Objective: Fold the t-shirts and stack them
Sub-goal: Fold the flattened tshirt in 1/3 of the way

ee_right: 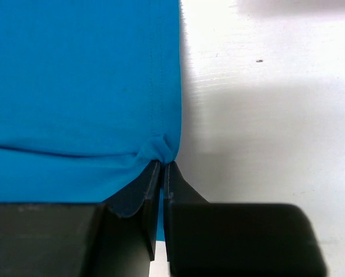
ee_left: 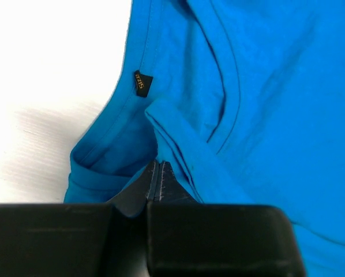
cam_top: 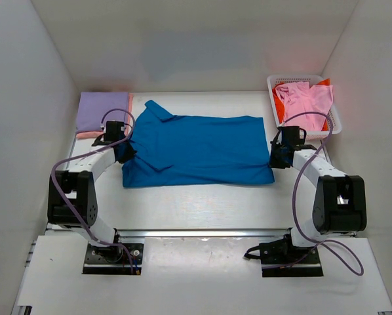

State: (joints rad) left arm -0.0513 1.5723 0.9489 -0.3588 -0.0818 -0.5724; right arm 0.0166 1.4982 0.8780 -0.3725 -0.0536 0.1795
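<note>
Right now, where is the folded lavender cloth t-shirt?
In the top view the lavender t-shirt lies at the table's far left corner, on a salmon cloth t-shirt, just beyond the left hand and left of the bright blue collared shirt.

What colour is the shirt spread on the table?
Bright blue; the shirt shows best in the top view.

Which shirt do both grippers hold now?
The bright blue collared shirt, spread flat mid-table; left gripper pinches its collar end, right gripper its hem corner. The lavender one lies folded far left, the pink one sits in the basket.
</note>
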